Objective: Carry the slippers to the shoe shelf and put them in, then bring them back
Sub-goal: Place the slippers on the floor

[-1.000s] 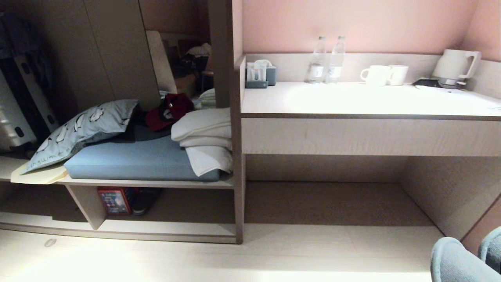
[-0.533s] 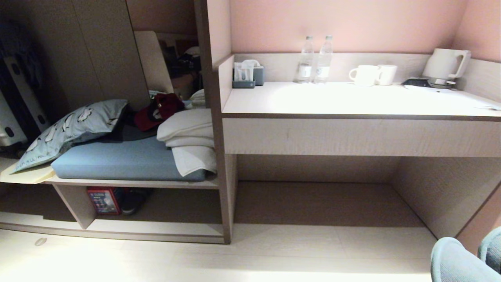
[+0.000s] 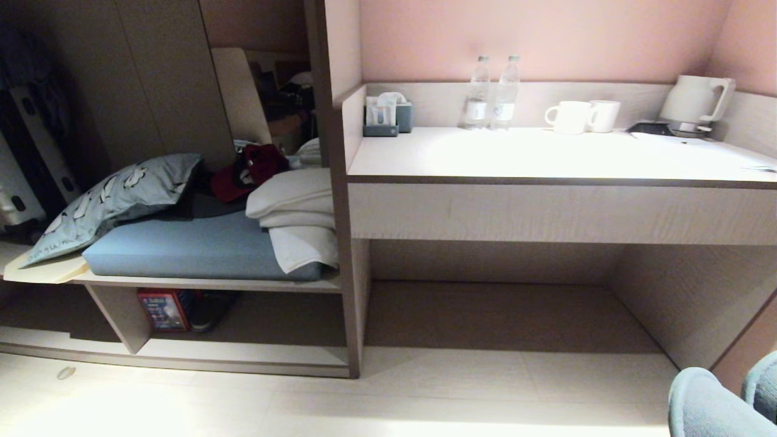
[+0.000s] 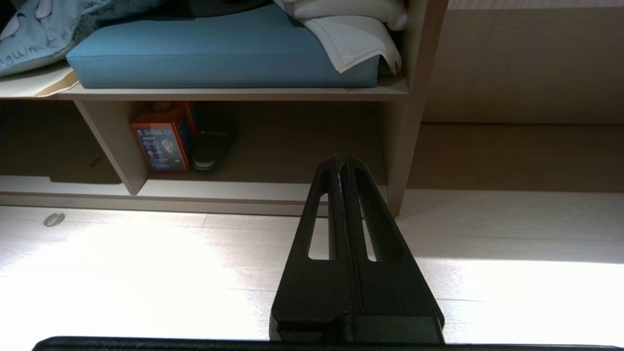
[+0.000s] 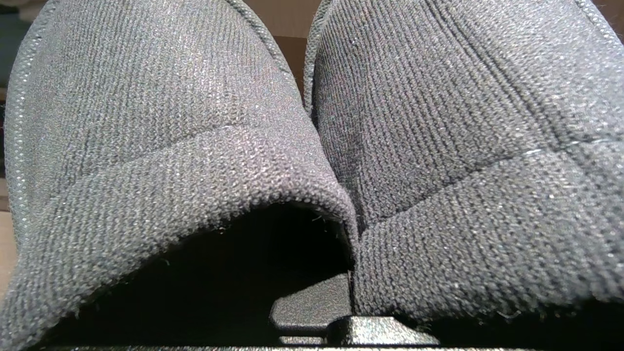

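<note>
The slippers (image 5: 312, 122), dark blue-grey knit, fill the right wrist view side by side, toes pointing away. My right gripper (image 5: 341, 312) is shut on their inner edges, with one finger inside the left slipper's opening. Their toes also show in the head view's bottom right corner as the slippers (image 3: 710, 403). The shoe shelf (image 3: 243, 353) is the low open compartment at lower left, with a pale base board and a vertical divider (image 3: 121, 315). My left gripper (image 4: 341, 161) is shut and empty, hanging over the pale floor in front of the shoe shelf (image 4: 243, 191).
A red box (image 3: 161, 309) and a black shoe (image 3: 213, 306) stand in the shelf beside the divider. Above lie a blue cushion (image 3: 194, 252), a pillow and folded towels. To the right is a desk (image 3: 546, 155) with bottles, mugs and a kettle, over a wide recess (image 3: 504, 312).
The whole head view has shifted a little to the left, so the camera has moved. The slippers keep their place in the corner.
</note>
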